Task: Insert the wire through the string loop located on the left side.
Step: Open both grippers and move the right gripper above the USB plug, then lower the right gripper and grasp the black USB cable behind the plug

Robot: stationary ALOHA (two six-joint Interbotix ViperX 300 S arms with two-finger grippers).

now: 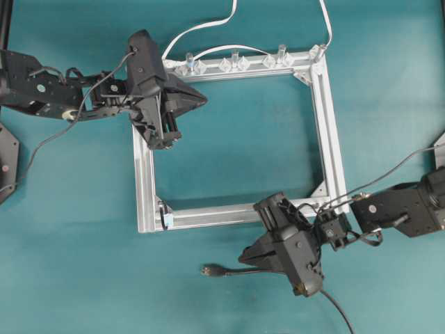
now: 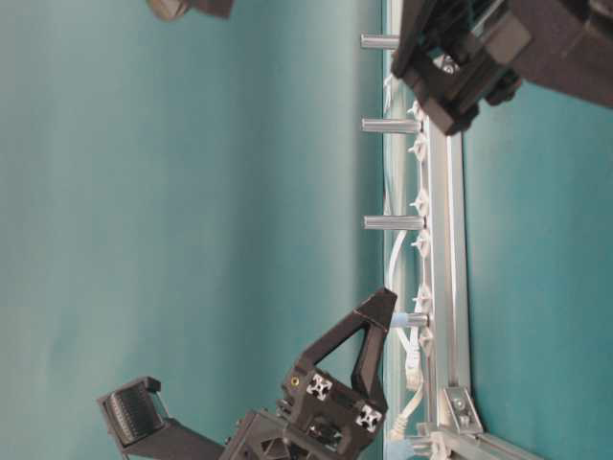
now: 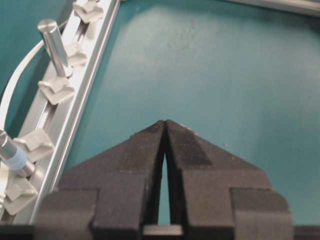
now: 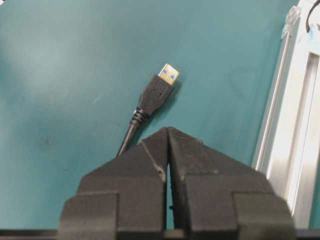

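The left gripper (image 1: 201, 103) hovers over the frame's (image 1: 144, 181) top-left corner, jaws together, holding nothing; in the left wrist view the matte black fingertips (image 3: 150, 137) meet at a point above bare teal table (image 3: 210, 65).

The loop (image 1: 165, 216) sits at the frame's lower-left corner, a thin dark strand with a pale blue bit.

The wire (image 1: 240, 272) lies on the table just below the frame's lower rail, its plug (image 1: 209, 270) pointing left. The right gripper (image 1: 252, 256) hovers closed and empty above the wire near the plug; the right wrist view shows the chunky plug (image 4: 155, 96) and its metal tip (image 4: 169, 74) projecting past the closed fingertips.

Judged step: wire not yet grasped, threading not yet done. The next move calls for opening the right gripper and grasping the wire.

The frame is slotted silver aluminium; the wire is round, black and flexible.
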